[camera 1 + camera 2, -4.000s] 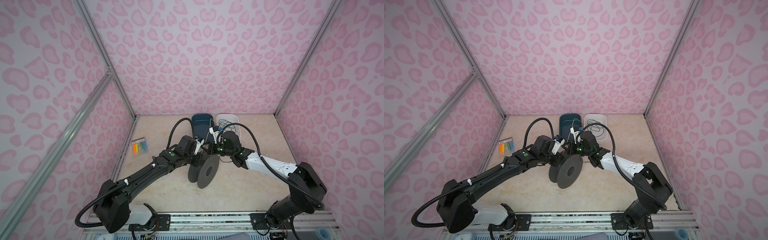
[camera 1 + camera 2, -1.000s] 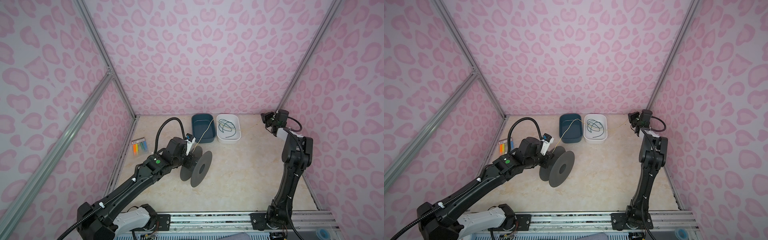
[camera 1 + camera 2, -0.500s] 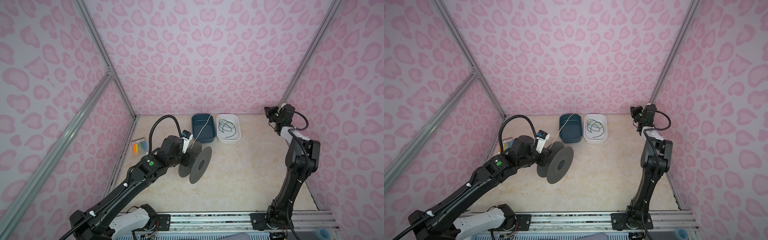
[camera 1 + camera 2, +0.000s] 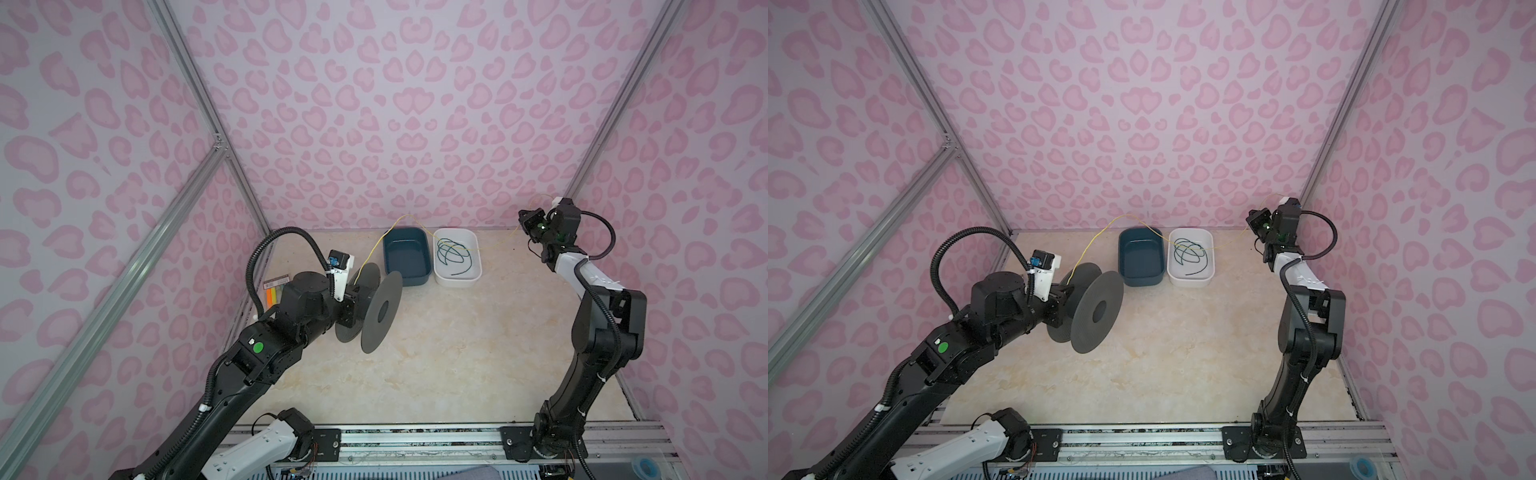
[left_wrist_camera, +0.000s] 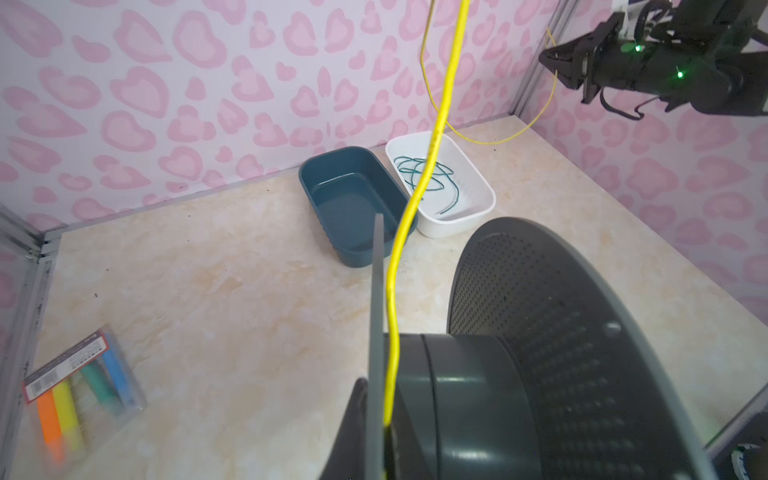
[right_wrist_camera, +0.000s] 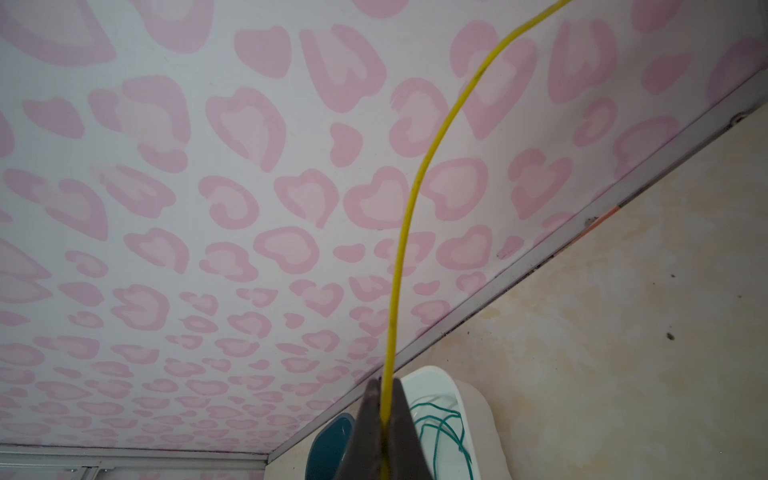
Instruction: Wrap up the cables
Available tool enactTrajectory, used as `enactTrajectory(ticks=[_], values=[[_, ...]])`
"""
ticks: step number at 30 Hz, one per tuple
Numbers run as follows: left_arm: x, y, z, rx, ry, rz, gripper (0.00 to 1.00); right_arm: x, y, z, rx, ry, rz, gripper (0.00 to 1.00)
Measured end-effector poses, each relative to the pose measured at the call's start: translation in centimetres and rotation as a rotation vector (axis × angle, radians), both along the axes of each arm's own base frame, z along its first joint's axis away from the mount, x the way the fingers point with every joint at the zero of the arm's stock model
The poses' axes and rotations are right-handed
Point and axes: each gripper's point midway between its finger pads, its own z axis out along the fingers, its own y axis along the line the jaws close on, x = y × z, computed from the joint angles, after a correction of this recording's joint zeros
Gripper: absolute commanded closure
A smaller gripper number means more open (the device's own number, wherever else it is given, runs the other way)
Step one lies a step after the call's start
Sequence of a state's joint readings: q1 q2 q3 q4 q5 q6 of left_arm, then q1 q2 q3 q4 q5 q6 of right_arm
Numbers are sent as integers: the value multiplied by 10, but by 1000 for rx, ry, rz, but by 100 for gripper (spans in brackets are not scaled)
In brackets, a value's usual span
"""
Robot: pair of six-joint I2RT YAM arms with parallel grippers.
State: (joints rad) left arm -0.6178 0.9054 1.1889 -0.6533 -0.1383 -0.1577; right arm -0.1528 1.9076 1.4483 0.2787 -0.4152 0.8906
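**Left gripper** (image 5: 376, 434): clamped on the left flange of the grey spool (image 4: 380, 291). The hub axis runs roughly left to right. The spool hangs well above the table (image 4: 457, 353).

**Right gripper** (image 6: 384, 424): pinched together on the yellow wire (image 5: 391, 332). It is raised at the far right corner, well apart from the spool.

**Wire position:**
- It meets the hub just beside the left flange, right at the left gripper's fingers. Whether those fingers also pinch it, I cannot tell.
- From the hub it rises toward the far side and arcs past the far rim of the blue bin (image 4: 411, 280).
- It then dips across the white bin (image 4: 457, 282) and climbs to the right gripper.
- It hangs slack, not taut. Contact with either rim cannot be told.
- The rest of the hub looks bare, so winding seems barely begun.

**Other items:** a green cord (image 4: 451, 253) lies coiled in the white bin. A marker pack (image 5: 83, 386) sits at the left, well apart.

**Key relation:** the wire's long run lies left to right, nearly parallel to the hub axis. Only the arc near the hub brings it in between the flanges. The left gripper is at the hub, and the right gripper alone controls the free length.

**Judgement:** the next move needs the slack taken up and the feed brought square to the hub.

**Risk:** the sag could catch on a bin rim, or the wire could ride over the right flange.
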Motion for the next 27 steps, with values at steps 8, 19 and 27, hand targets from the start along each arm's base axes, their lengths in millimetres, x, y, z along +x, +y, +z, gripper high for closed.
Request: enactTrajectory(ticks=[8, 19, 27], values=[[14, 20, 30, -73, -25, 44, 96, -16, 5, -1, -127, 33, -16, 100], [33, 14, 53, -201, 3, -30, 96, -44, 24, -15, -200, 74, 0, 100], [49, 15, 98, -336, -66, -43, 96, -77, 63, -24, -312, 86, 46, 100]])
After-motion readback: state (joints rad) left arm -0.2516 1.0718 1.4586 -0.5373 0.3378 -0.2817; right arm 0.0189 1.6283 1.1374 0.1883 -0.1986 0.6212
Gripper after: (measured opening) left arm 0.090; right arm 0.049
